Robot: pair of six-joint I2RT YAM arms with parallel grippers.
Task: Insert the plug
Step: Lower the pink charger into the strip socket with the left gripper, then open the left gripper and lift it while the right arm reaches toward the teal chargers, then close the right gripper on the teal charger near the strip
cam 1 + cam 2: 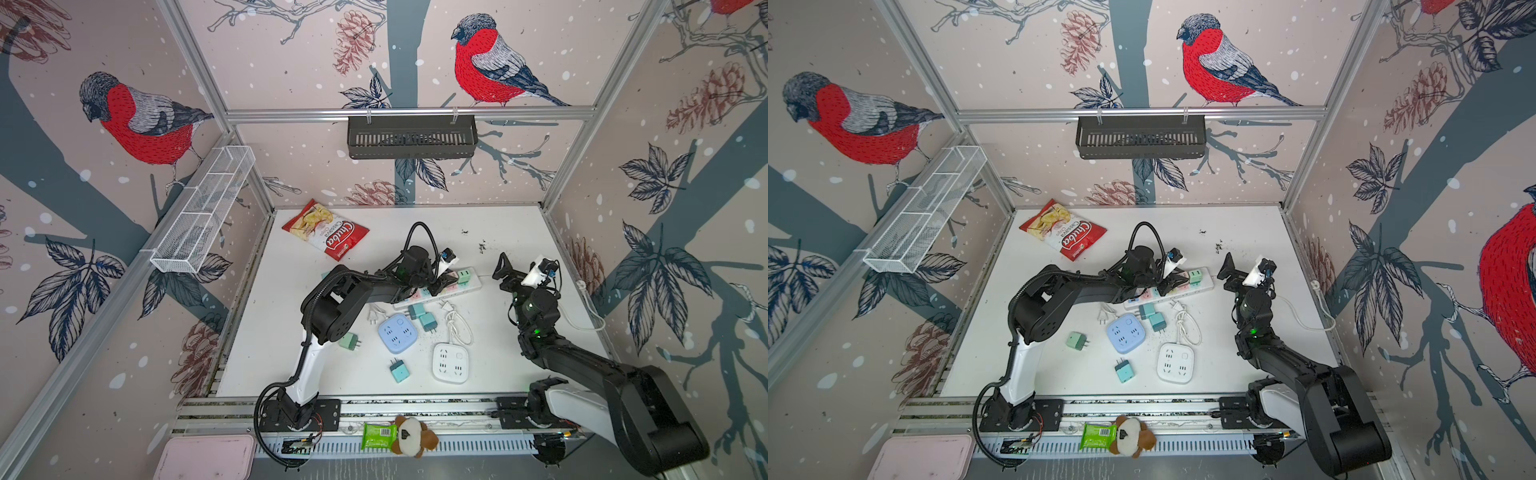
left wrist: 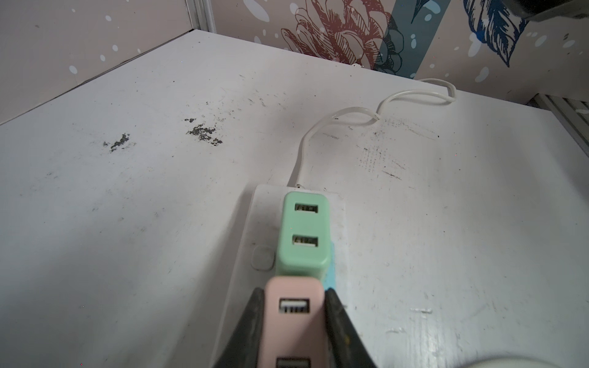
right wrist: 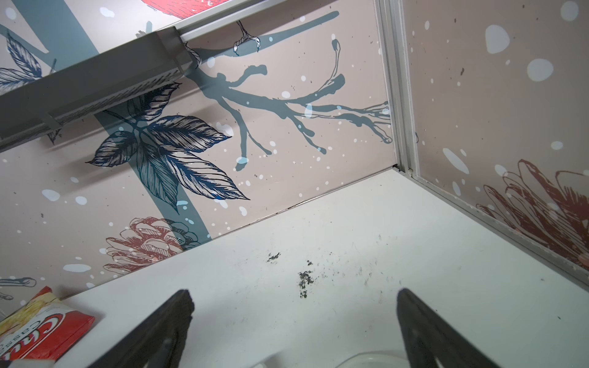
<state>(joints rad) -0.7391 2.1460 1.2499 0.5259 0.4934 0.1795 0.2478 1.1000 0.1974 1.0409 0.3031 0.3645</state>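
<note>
A pink plug with USB ports stands upright over the white power strip, right beside a green plug seated at the strip's cord end. My left gripper is shut on the pink plug, one finger on each side. The pink plug's prongs are hidden. In both top views the left gripper hangs over the strip next to the green plug. My right gripper is open and holds nothing, raised to the right of the strip.
Near the strip lie a blue square socket block, a white one, loose teal and green plugs and a coiled white cable. A red chips bag lies at the back. The strip's cord runs right.
</note>
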